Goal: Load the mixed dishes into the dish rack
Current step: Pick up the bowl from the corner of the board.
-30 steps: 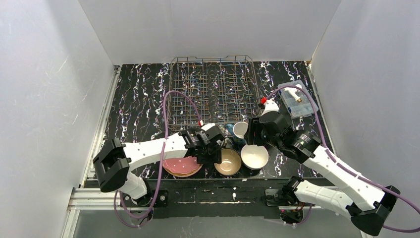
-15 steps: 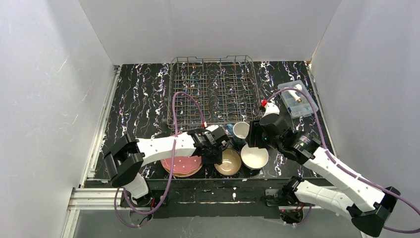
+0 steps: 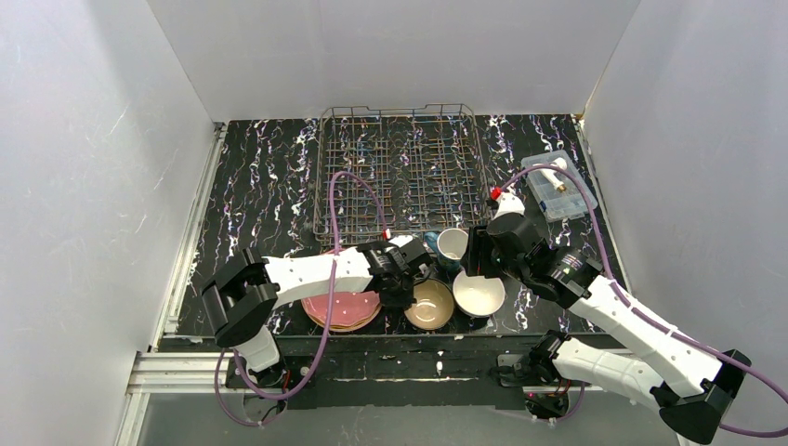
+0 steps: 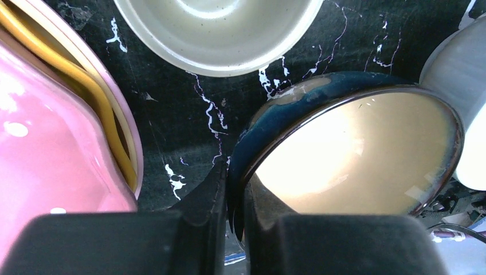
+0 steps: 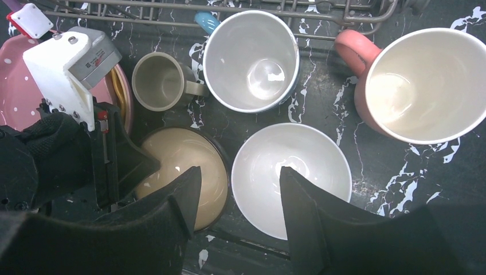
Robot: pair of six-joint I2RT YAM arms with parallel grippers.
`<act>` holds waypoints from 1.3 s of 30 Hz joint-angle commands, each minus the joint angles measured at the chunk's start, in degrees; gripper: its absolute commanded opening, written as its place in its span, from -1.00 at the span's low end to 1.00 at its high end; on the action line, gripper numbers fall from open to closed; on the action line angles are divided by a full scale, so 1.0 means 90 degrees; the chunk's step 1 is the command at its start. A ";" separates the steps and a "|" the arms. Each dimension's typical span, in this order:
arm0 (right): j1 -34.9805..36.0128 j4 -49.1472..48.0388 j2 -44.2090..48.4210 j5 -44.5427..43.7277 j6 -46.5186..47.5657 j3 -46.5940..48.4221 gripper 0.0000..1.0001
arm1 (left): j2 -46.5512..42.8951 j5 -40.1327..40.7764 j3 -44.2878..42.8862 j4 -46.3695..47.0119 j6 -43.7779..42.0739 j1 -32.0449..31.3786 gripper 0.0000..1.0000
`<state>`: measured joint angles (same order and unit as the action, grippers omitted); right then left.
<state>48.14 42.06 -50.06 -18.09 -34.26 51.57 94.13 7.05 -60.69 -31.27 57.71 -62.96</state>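
My left gripper (image 3: 406, 282) is shut on the left rim of the teal bowl (image 3: 430, 304), which is cream inside. In the left wrist view the rim sits between the fingers (image 4: 215, 195) of the left gripper (image 4: 235, 197). My right gripper (image 3: 479, 267) is open and empty, hovering over the white bowl (image 3: 479, 294); its jaws (image 5: 239, 172) span that bowl's left rim (image 5: 292, 177). The pink-topped plate stack (image 3: 342, 309) lies left of the teal bowl. The blue mug (image 5: 252, 60), grey-olive mug (image 5: 160, 81) and pink mug (image 5: 418, 86) stand in front of the dish rack (image 3: 400, 167).
A clear plastic box (image 3: 555, 184) sits at the far right beside the rack. The rack holds no dishes. The dishes crowd together near the table's front edge. White walls enclose the table on three sides.
My left arm's elbow has swung right and its gripper has come down and closed on the teal bowl's rim. The right gripper has dropped slightly over the white bowl.
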 commanded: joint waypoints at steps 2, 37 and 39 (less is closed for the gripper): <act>0.0042 0.0017 0.0083 -0.0095 0.0010 0.0110 0.22 | 0.0000 0.0152 -0.0286 -0.0077 -0.0124 -0.0019 -1.00; 0.0042 -0.0986 0.0682 0.1318 -0.0052 0.0307 0.80 | -0.2598 0.0034 -0.0396 -0.0780 -0.1060 0.0169 -1.00; 0.0042 -0.1257 0.0740 0.1571 -0.0135 0.0273 0.91 | -0.2765 0.0005 -0.0386 -0.0809 -0.1158 0.0234 -1.00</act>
<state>48.18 38.46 -44.91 -9.69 -34.41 52.42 73.89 8.10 -61.60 -38.76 48.95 -62.02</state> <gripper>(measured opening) 0.909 0.094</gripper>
